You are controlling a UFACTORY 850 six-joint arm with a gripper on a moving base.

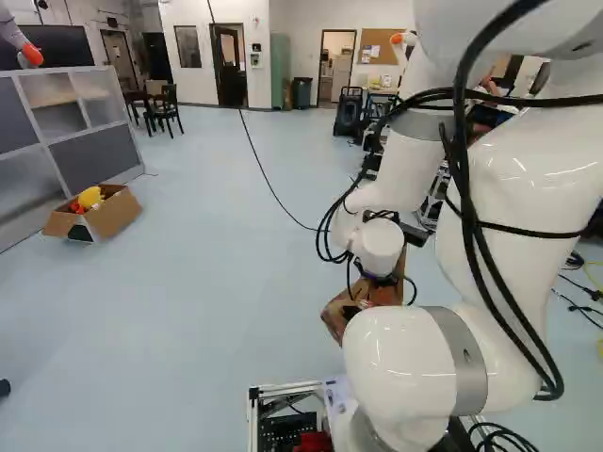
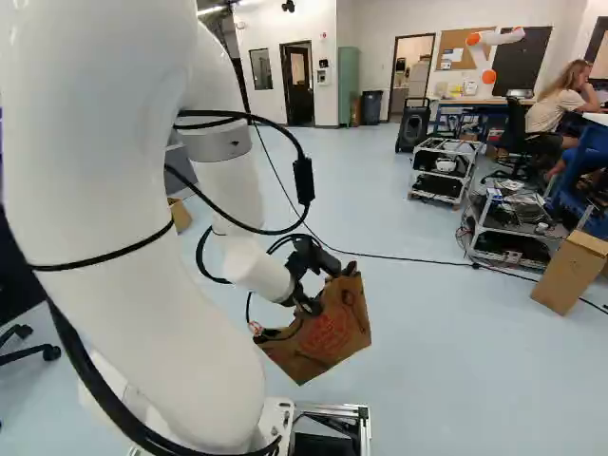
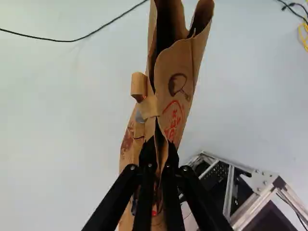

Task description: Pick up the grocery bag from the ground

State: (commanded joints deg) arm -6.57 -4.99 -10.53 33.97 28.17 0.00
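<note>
wrist view, pincer (image 3: 160, 151): pinching a thin fold of the paper bag (image 3: 179, 62).
bag: between the pincer's fingers and out ahead, looks off the floor (image 2: 456, 380).
feel: probably light, floppy, easy to rip.
best hold: thick folds, squeezed gently.

Floor: smooth, pale blue (image 1: 217, 282), crossed by a thin black cable (image 2: 399, 256). Far wall: white (image 1: 287, 19), upper middle of left base view, with a small dark-framed window (image 1: 187, 46) and a dark door (image 1: 229, 66). Tall green metal cabinet (image 2: 349, 85) beside the doorway area, upper middle of right base view. Grey-panelled shelving unit (image 1: 92, 154), upper left of left base view; black wooden chair (image 1: 168, 105) beyond. Framed brown cork board (image 2: 466, 57), upper right of right base view.
</note>
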